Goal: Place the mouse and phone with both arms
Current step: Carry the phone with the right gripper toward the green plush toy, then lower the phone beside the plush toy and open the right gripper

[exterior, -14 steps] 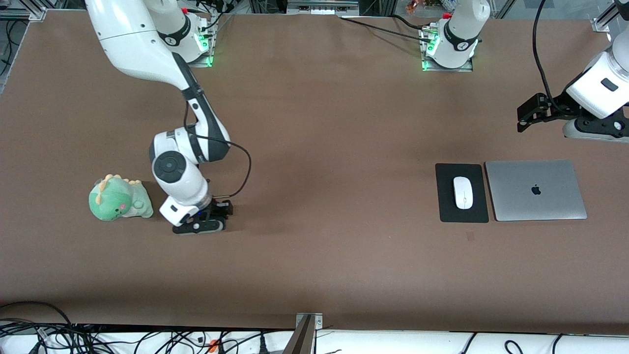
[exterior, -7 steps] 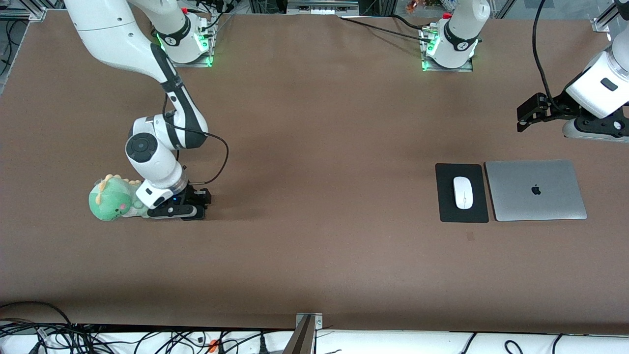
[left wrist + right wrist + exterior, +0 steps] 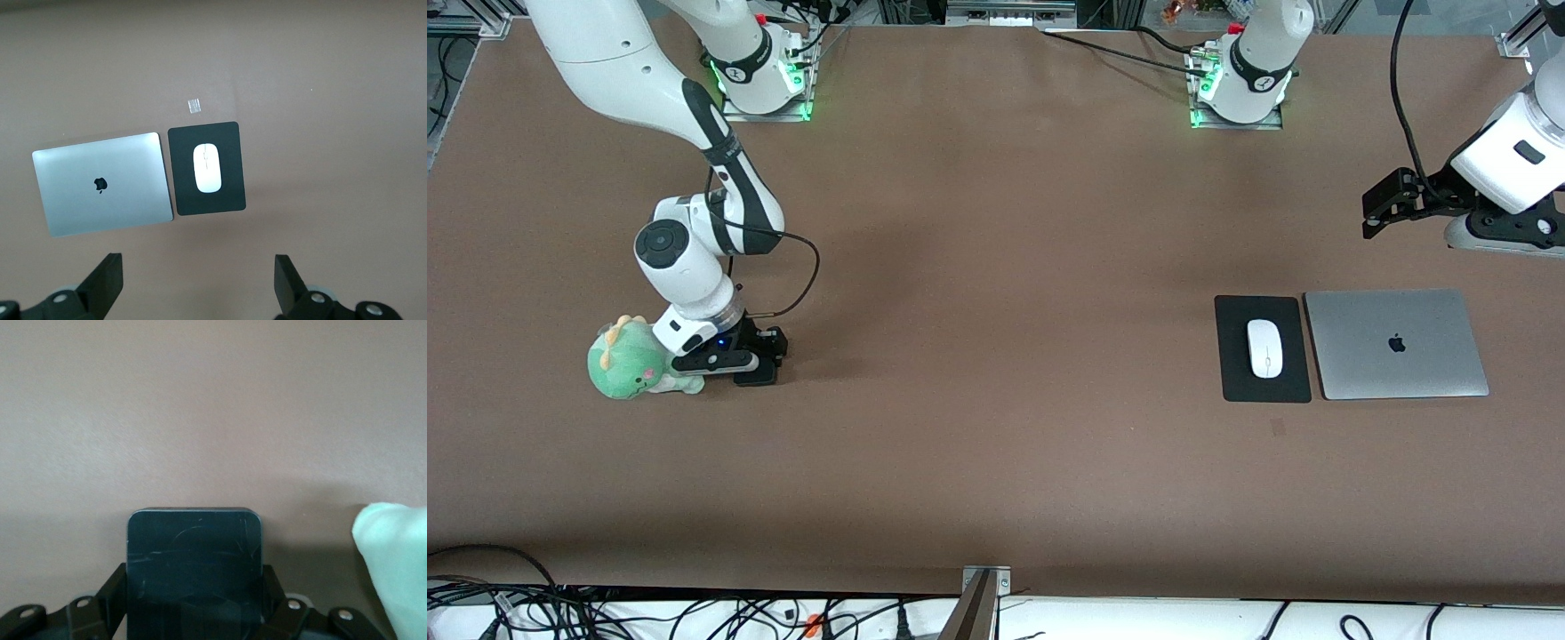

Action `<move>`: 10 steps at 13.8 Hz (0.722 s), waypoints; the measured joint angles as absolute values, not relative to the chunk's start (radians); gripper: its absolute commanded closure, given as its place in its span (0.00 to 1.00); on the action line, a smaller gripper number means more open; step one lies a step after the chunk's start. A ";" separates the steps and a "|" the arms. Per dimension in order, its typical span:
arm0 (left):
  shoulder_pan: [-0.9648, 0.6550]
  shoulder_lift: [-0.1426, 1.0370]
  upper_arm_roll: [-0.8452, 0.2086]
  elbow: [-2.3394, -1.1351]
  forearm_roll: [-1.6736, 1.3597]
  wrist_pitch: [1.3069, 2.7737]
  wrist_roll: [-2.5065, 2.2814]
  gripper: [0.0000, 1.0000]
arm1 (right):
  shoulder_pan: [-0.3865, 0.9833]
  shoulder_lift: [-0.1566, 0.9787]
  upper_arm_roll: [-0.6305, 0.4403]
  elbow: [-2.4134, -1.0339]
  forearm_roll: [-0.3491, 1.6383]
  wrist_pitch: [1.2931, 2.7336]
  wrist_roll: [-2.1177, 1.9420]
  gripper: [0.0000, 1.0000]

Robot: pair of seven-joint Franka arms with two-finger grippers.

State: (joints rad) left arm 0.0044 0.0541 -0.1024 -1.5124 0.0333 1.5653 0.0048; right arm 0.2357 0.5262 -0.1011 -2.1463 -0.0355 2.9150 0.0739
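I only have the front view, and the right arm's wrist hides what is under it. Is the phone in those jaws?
Observer: Yes. The right wrist view shows the right gripper with its jaws shut on the phone, one on each long edge, glossy face toward the camera.
Operator: Is it touching the green plush?
Observer: No. Bare table shows between the phone and the plush dinosaur.
Operator: And the left jaws?
Observer: In the left wrist view the left gripper is open and empty. That arm waits, looking down on the mouse on its mouse pad.
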 measured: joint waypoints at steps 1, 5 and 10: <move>0.004 0.054 -0.102 -1.512 0.033 1.565 0.005 0.00 | 0.232 0.526 -0.101 -2.156 -0.036 2.924 0.069 0.55; 0.004 0.054 -0.102 -1.512 0.033 1.565 0.005 0.00 | 0.230 0.526 -0.100 -2.163 -0.036 2.929 0.064 0.00; 0.004 0.054 -0.102 -1.512 0.033 1.565 0.005 0.00 | 0.230 0.520 -0.093 -2.163 -0.036 2.933 0.060 0.00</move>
